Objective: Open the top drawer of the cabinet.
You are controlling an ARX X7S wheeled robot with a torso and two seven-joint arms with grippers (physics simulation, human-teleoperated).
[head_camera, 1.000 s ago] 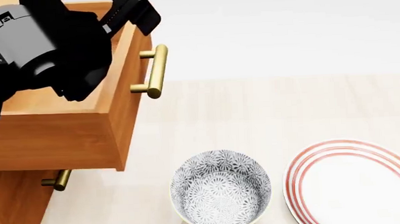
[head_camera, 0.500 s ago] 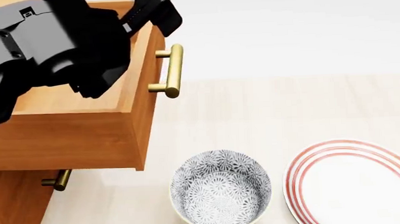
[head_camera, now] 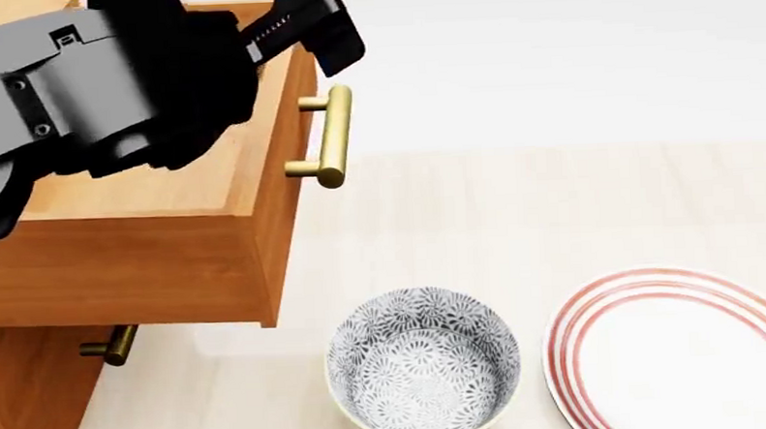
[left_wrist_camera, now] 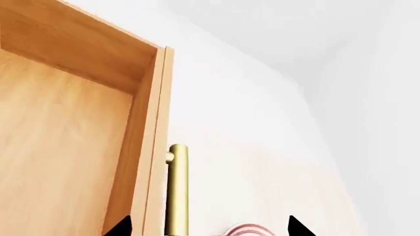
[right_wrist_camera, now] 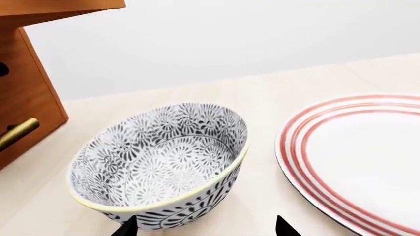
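The top drawer (head_camera: 162, 190) stands pulled well out of the orange-brown cabinet (head_camera: 16, 410), with its bare wooden inside showing. Its brass bar handle (head_camera: 332, 136) is on the front, sticking straight out sideways. My left gripper (head_camera: 321, 28) hangs over the drawer's front edge, above the handle. In the left wrist view the handle (left_wrist_camera: 177, 191) and the drawer front (left_wrist_camera: 149, 147) lie between the widely spread fingertips (left_wrist_camera: 121, 227) of the left gripper (left_wrist_camera: 208, 228), which is open and touches nothing. My right gripper (right_wrist_camera: 204, 227) is open, low beside the bowl.
A patterned bowl (head_camera: 422, 363) and a red-striped plate (head_camera: 680, 347) sit on the pale floor in front of the cabinet. A lower drawer's brass handle (head_camera: 110, 345) sticks out beneath the open drawer. The bowl (right_wrist_camera: 161, 162) is right in front of the right gripper.
The top drawer slid further out between one second and half a second ago, then held still. My left gripper has risen slightly and shifted right above the drawer front.
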